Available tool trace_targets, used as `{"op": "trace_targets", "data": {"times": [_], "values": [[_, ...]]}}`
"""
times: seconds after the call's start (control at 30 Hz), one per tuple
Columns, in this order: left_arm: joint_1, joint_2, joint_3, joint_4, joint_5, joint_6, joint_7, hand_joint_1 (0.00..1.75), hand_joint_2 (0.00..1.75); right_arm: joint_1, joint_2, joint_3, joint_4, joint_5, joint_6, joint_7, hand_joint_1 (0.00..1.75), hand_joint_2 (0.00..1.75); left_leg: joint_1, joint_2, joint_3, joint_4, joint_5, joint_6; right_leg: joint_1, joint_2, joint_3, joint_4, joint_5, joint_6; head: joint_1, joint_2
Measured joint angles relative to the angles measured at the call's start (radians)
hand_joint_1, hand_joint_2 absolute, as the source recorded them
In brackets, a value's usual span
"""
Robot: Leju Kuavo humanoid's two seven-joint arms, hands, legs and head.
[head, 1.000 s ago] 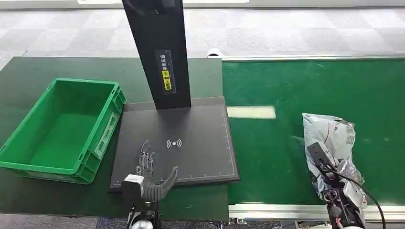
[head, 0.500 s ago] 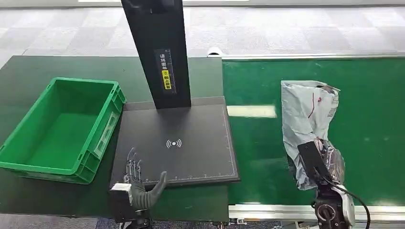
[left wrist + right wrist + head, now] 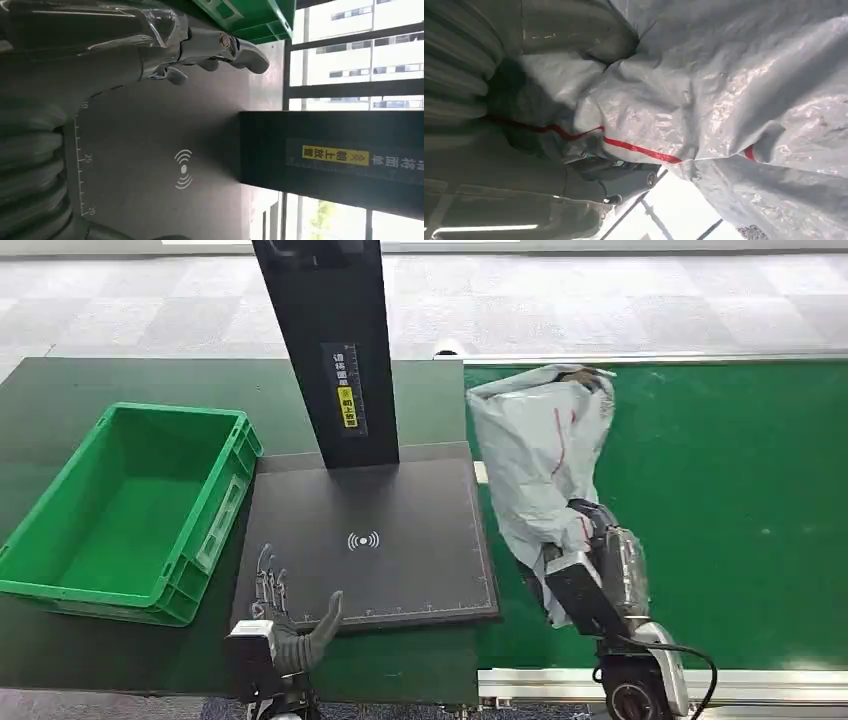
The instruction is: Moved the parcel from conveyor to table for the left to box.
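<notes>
Over the last second the parcel point(image 3: 540, 460) had been lifted off the green conveyor point(image 3: 720, 490) and swung leftward, from the belt's near right part to its left edge, where it was held just beside the black pad point(image 3: 400, 550). It was gripped at its lower end by the right hand point(image 3: 590, 540), whose fingers were clamped into the crumpled film, and the bag was stood up above the hand, its top flopped over. The transfer was judged well advanced, with only the last reach over the pad and the release left. The left hand point(image 3: 285, 605) had been drawn slightly toward the desk's point(image 3: 60, 390) near edge; it was kept at the pad's near left corner, fingers apart and nothing held.

The parcel was seen as a soft grey plastic mailer, glossy, heavily wrinkled, crossed by a thin red line. The pad was matt and flat, printed with a white signal mark and ruler ticks, with a dark post point(image 3: 325, 340) at its far edge. A rigid green crate point(image 3: 225, 510) was stood at the desk's left.
</notes>
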Motion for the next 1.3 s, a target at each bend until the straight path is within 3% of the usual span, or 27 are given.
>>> {"op": "trace_targets", "data": {"times": [0.27, 0.77, 0.8, 0.83, 1.13, 1.3], "values": [[-0.062, -0.024, 0.026, 0.031, 0.036, 0.0, 0.0, 0.0, 1.75, -0.13, 0.061, 0.217, 0.215, -0.004, 0.032, 0.013, 1.75, 1.75, 0.001, -0.001, 0.001, 0.0, 0.001, -0.001, 0.001, 0.0, 0.0, 0.0, 0.0, 0.0, 0.0, 0.0], [-0.131, -0.031, -0.008, 0.085, 0.08, -0.036, 0.0, 0.0, 1.75, -0.196, 0.063, 0.233, 0.31, -0.03, 0.011, 0.03, 1.75, 1.75, 0.0, 0.0, 0.0, 0.0, 0.001, -0.001, 0.0, 0.0, -0.001, 0.0, 0.0, 0.0, 0.0, 0.0], [-0.132, -0.031, -0.009, 0.087, 0.08, -0.037, 0.0, 0.0, 1.75, -0.197, 0.063, 0.232, 0.313, -0.03, 0.011, 0.03, 1.36, 1.75, 0.0, 0.0, 0.0, 0.0, 0.001, -0.001, 0.0, 0.0, -0.001, 0.0, 0.0, 0.0, 0.0, 0.0], [-0.134, -0.031, -0.011, 0.089, 0.08, -0.037, 0.0, 0.0, 1.75, -0.197, 0.063, 0.232, 0.315, -0.03, 0.01, 0.03, 0.0, 1.75, 0.0, 0.0, 0.0, 0.0, 0.001, -0.001, 0.0, 0.0, -0.001, 0.0, 0.0, 0.0, 0.0, 0.0], [-0.138, -0.031, -0.012, 0.098, 0.079, -0.035, 0.0, 0.0, 1.75, -0.198, 0.064, 0.217, 0.327, -0.04, -0.039, 0.043, 0.0, 1.75, 0.0, 0.0, 0.0, 0.0, 0.001, -0.001, 0.0, 0.0, -0.001, 0.0, 0.0, 0.0, 0.0, 0.0], [-0.138, -0.031, -0.012, 0.098, 0.069, -0.025, 0.0, 0.0, 1.75, -0.186, 0.061, 0.194, 0.333, -0.088, -0.043, -0.011, 0.0, 1.75, 0.0, 0.0, 0.0, 0.0, 0.001, -0.001, 0.0, 0.0, -0.001, 0.0, 0.0, 0.0, 0.0, 0.0]]}}
